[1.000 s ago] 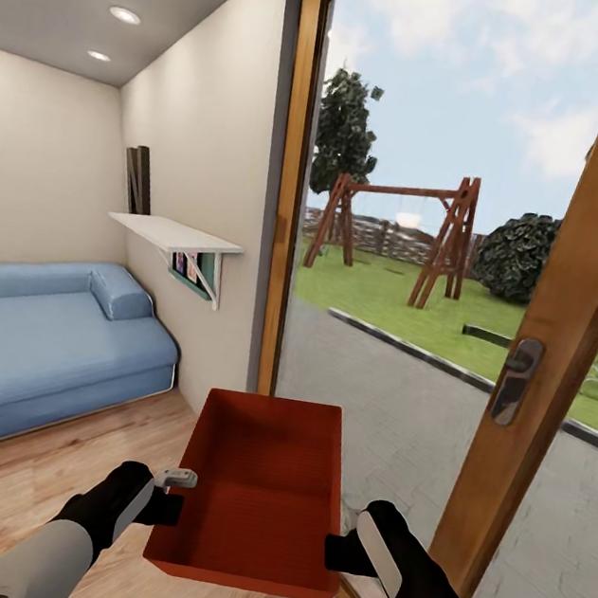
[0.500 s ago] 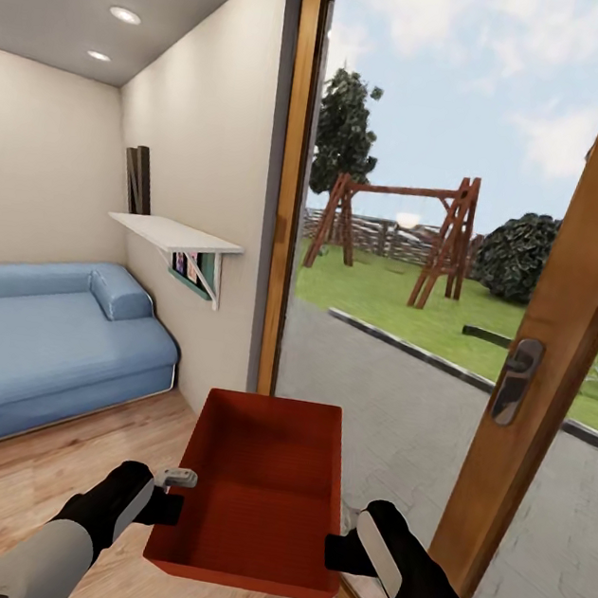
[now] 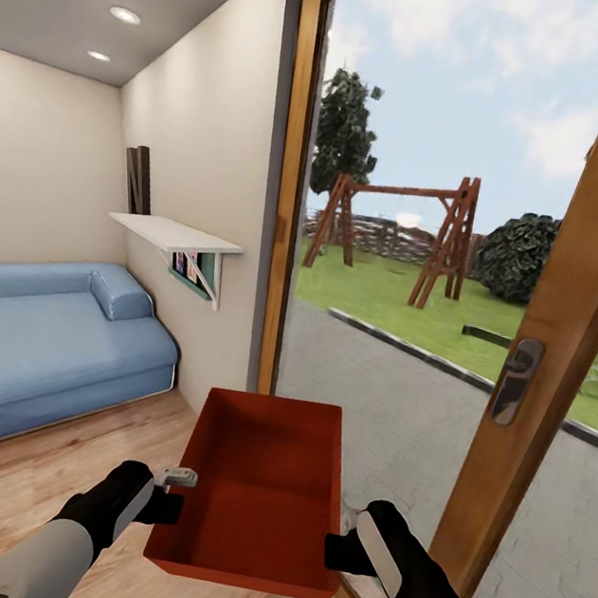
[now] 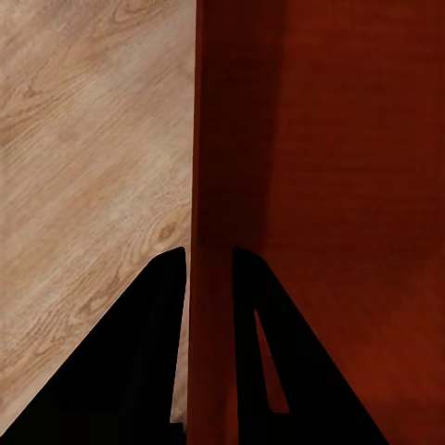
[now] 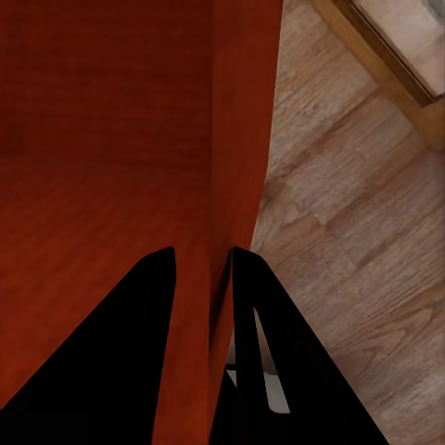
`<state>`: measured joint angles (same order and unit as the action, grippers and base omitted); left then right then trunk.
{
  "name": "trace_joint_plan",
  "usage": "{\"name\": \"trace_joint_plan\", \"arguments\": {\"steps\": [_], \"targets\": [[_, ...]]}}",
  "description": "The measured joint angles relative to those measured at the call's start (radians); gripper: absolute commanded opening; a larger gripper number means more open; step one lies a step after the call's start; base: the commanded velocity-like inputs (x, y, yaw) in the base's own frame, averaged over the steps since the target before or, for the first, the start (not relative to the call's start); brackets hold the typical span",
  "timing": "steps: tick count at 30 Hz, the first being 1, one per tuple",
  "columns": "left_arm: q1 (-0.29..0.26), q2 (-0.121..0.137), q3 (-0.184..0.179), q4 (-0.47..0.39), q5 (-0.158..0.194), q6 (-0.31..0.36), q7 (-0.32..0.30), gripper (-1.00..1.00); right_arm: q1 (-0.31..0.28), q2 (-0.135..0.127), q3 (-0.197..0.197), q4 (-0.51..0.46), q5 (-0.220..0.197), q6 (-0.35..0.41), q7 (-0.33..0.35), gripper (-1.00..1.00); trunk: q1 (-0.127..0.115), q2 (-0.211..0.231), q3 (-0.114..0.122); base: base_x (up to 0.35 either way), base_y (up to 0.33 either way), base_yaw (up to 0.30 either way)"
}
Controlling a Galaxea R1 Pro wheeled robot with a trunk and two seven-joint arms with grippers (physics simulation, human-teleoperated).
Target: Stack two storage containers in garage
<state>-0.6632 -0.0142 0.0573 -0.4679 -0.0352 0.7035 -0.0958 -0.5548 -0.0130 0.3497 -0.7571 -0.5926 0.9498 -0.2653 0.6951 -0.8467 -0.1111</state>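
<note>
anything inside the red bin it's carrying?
Nothing: the storage container looks empty, with its bare red bottom in sight. The left hand and right hand each pinch a side wall. Its near wall hides a strip of the bottom and the wood floor beneath.

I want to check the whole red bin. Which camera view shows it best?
The head view: the whole red bin shows, held between left gripper and right gripper. Each wrist view shows just one side wall pinched between black fingers.

A blue sofa (image 3: 49, 338) sits at nine o'clock, a white shelf (image 3: 174, 234) at ten, and a wooden swing set (image 3: 400, 233) outside at one.
</note>
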Motion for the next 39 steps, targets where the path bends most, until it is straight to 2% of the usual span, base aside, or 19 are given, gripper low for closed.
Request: {"name": "trace_joint_plan", "arguments": {"steps": [9,39], "targets": [[0.000,0.002,-0.003,-0.001,0.005,0.001,0.000,-1.00,0.000,0.000,0.000,0.000,0.000,-0.001,0.000,-1.00,0.000,0.000,-0.001,0.000,0.000,0.096],[0.000,0.002,-0.002,0.000,0.005,0.001,0.000,-1.00,-0.001,0.001,0.001,0.001,0.001,-0.001,0.000,-1.00,0.000,0.000,-0.015,0.000,0.000,0.269]]}}
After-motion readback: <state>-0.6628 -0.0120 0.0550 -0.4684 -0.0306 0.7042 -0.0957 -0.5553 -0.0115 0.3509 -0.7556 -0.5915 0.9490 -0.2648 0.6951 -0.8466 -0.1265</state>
